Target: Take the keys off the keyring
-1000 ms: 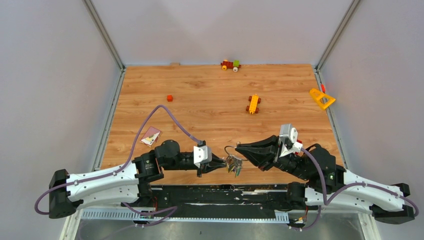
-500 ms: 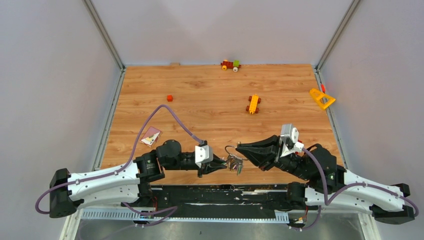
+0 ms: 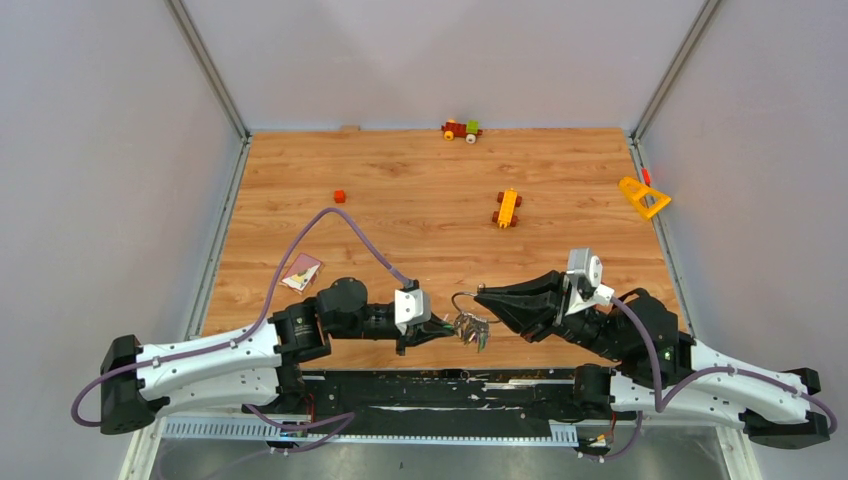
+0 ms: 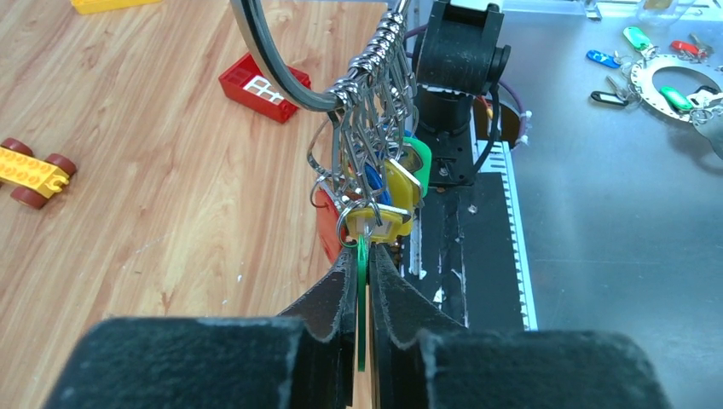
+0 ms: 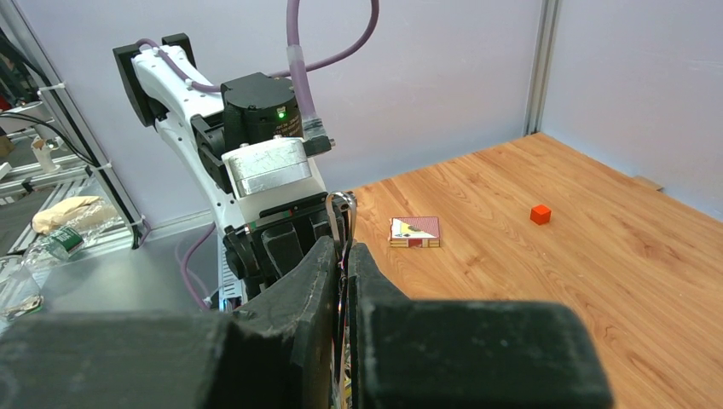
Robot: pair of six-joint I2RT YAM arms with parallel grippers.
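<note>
Inside left gripper (image 4: 363, 254), green-tagged key (image 4: 361, 307)

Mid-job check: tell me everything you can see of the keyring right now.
The keyring is a thin, shiny silver wire loop, up in the air over the near part of the table. The right gripper is shut on one side of it. Small silver rings are strung in a row along the wire, and the keys hang from them in a bunch, with yellow, green, blue and red tags. The left gripper pinches a green tag at the bottom of the bunch.
</note>
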